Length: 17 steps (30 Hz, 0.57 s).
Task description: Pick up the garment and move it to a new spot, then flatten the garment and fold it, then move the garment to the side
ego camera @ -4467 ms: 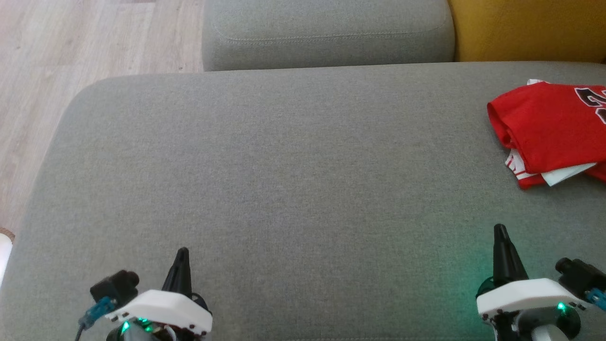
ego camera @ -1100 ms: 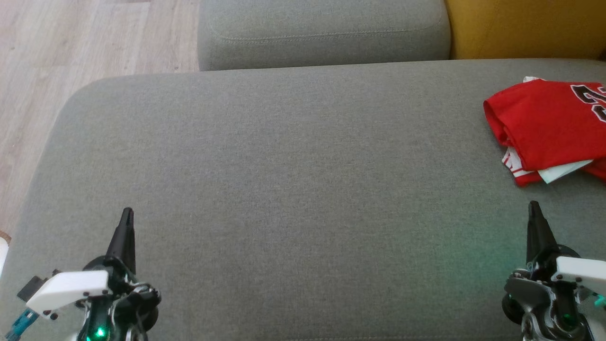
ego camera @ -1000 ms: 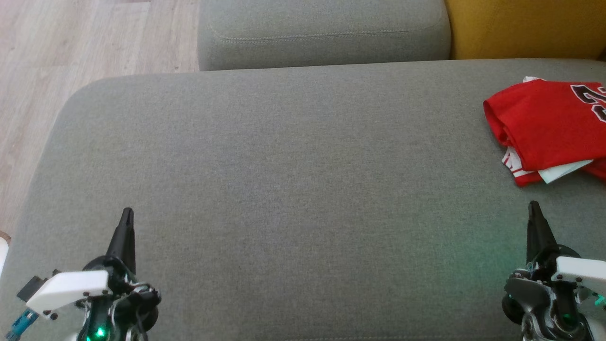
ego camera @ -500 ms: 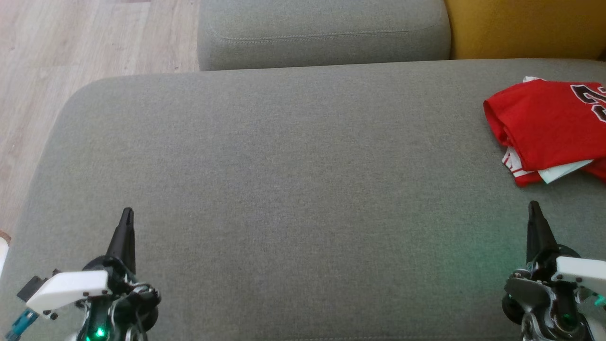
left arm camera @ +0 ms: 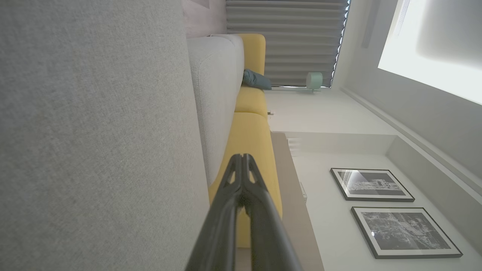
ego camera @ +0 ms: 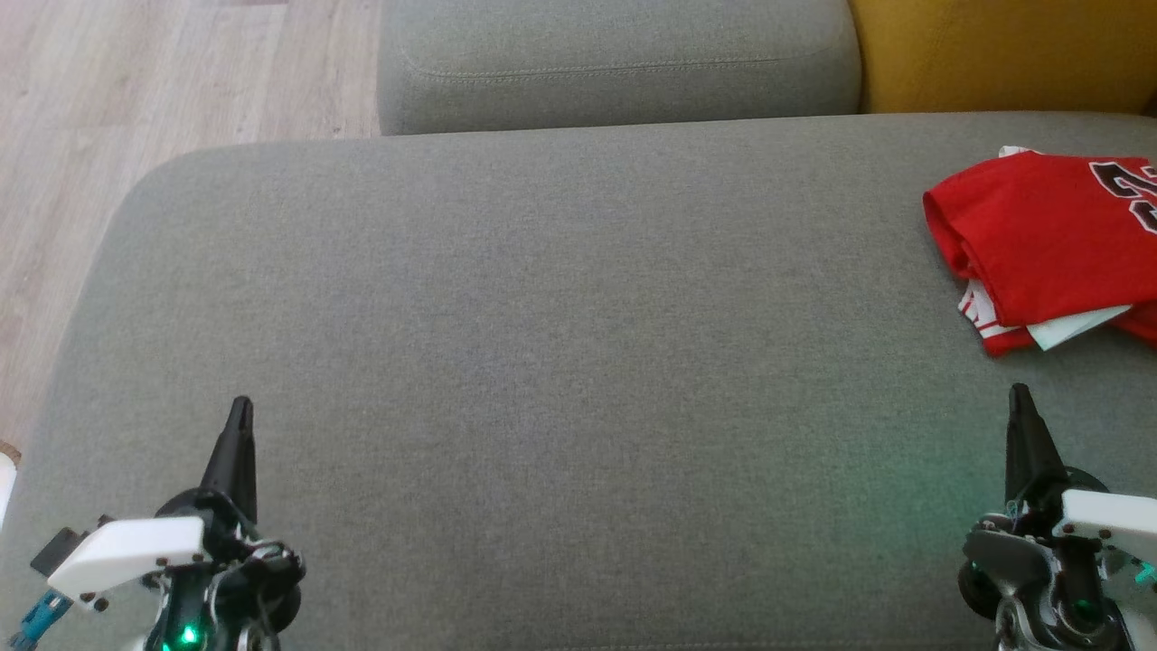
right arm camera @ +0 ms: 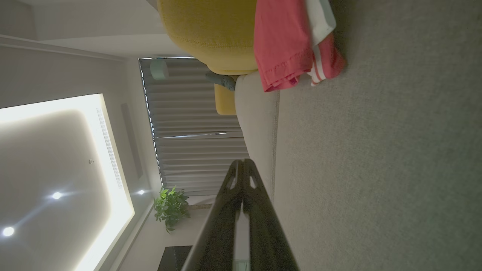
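The garment (ego camera: 1053,244) is a red jersey with white trim and dark numerals, lying folded at the right edge of the grey sofa seat (ego camera: 560,344). The right wrist view shows the garment (right arm camera: 290,41) at its top. My left gripper (ego camera: 240,405) hovers low at the seat's front left, shut and empty, its fingers pressed together (left arm camera: 243,157). At the front right stands my right gripper (ego camera: 1020,391), a short way in front of the garment and apart from it. It is shut with nothing in it, the tips meeting (right arm camera: 243,161).
A grey cushion (ego camera: 615,63) lies behind the seat, with a yellow one (ego camera: 1003,54) to its right. Wood floor (ego camera: 136,99) runs along the seat's left side. The wide middle of the seat is bare fabric.
Since the earliest frame both arms have shifted outward and their wrists have turned. Over the last second nothing has moved.
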Motion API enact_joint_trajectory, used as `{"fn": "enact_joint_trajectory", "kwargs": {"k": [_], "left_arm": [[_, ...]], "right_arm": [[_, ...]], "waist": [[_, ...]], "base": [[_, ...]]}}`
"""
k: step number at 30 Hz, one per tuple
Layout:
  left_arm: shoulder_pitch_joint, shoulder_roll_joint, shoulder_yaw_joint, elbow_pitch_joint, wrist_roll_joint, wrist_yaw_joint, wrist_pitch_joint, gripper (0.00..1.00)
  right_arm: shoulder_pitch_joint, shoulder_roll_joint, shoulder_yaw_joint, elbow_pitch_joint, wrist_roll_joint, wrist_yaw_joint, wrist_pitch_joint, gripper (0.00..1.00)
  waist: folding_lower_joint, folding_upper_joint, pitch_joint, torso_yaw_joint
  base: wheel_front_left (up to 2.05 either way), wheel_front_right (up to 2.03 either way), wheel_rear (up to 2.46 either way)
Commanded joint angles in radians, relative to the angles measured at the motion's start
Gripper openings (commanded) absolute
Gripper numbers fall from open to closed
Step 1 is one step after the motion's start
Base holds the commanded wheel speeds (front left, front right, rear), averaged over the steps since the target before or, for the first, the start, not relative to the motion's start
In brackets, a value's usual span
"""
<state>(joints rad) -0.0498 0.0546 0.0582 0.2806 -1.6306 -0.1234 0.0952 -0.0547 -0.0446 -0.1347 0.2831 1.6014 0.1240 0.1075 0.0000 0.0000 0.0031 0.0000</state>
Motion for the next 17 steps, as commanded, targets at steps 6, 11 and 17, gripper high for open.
{"fn": "enact_joint_trajectory", "kwargs": {"k": [6, 11, 17], "left_arm": [[-0.057, 0.007, 0.040, -0.036, 0.009, -0.007, 0.005, 0.00], [-0.057, 0.007, 0.041, -0.036, 0.010, -0.007, 0.006, 0.00], [-0.057, 0.006, 0.042, -0.036, 0.011, -0.007, 0.007, 0.00]], "right_arm": [[-0.053, -0.006, 0.020, -0.038, 0.006, 0.007, 0.006, 0.00], [-0.053, -0.006, 0.020, -0.038, 0.007, 0.007, 0.006, 0.00], [-0.053, -0.006, 0.020, -0.038, 0.007, 0.007, 0.006, 0.00]], "waist": [[0.0000, 0.0000, 0.000, 0.000], [0.0000, 0.0000, 0.000, 0.000], [0.0000, 0.0000, 0.000, 0.000]], "base": [[0.00, 0.00, 0.00], [0.00, 0.00, 0.00], [0.00, 0.00, 0.00]]}}
